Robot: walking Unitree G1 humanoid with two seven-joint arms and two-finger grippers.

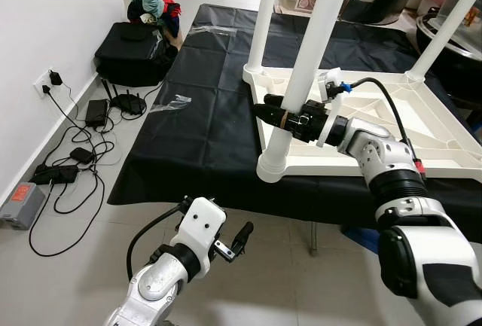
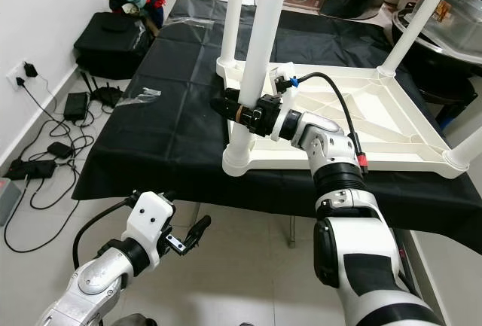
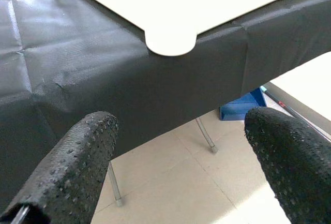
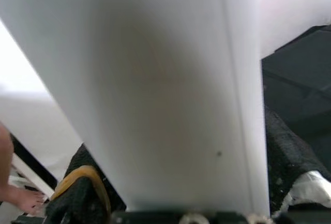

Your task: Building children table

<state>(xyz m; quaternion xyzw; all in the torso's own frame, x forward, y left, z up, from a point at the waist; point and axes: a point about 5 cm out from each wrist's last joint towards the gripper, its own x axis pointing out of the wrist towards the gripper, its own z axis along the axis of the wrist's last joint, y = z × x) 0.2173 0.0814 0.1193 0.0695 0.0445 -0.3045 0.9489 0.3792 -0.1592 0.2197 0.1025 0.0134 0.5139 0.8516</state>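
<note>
White table leg (image 1: 312,47), right end effector (image 1: 273,112) apparently clamping it

White wall (image 1: 45,25) on left w/ a plug socket (image 1: 43,83). Pale tile floor (image 1: 113,228), black cables (image 1: 71,153), black bag (image 1: 132,51) & clothes pile (image 1: 153,4).

A white table leg (image 4: 155,89) sits clamped between 2 black fingers (image 4: 289,151).

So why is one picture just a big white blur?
In the right wrist view the leg sits so close to the camera that it looks soft and shaded grey. The right claw is clamped on it. The eye views are sharp and evenly lit.
</note>
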